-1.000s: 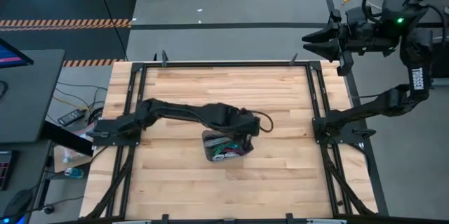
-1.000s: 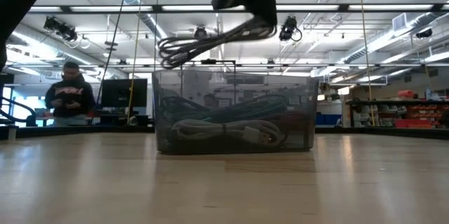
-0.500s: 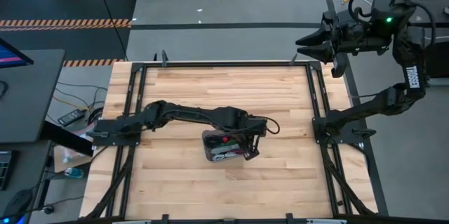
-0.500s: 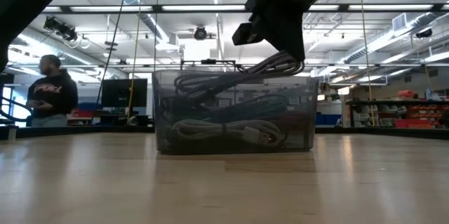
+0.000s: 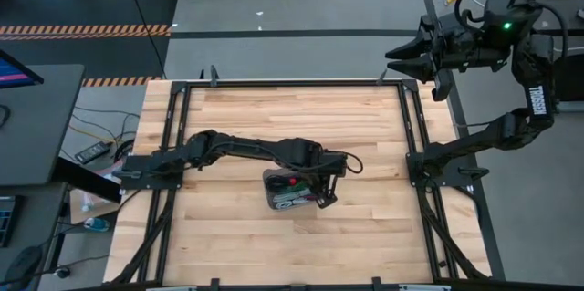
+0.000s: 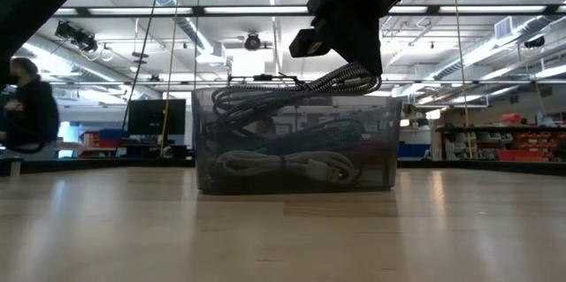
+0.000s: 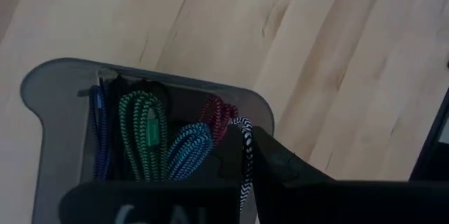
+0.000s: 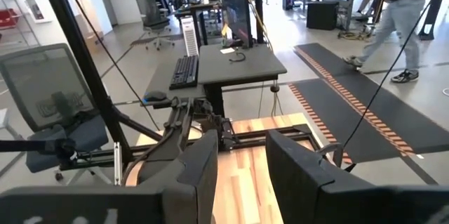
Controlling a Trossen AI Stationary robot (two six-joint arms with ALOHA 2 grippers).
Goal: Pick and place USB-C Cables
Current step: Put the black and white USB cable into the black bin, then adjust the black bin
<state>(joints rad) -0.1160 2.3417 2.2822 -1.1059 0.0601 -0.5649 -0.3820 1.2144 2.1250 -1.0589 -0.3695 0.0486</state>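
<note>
You see a translucent grey tray (image 7: 49, 112) on the pale wood table (image 7: 323, 48). Inside it, braided cables: one green-and-black (image 7: 144, 136), one blue (image 7: 188, 152), one magenta-red (image 7: 219, 115), one dark navy (image 7: 100, 129). A black-and-white checked cable (image 7: 245, 155) lies beside the magenta one.

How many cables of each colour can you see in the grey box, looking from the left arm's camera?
green cable: 1
blue cable: 1
dark red cable: 1
dark blue cable: 1
black-and-white cable: 1
Total: 5 showing; more may be hidden underneath.
</note>
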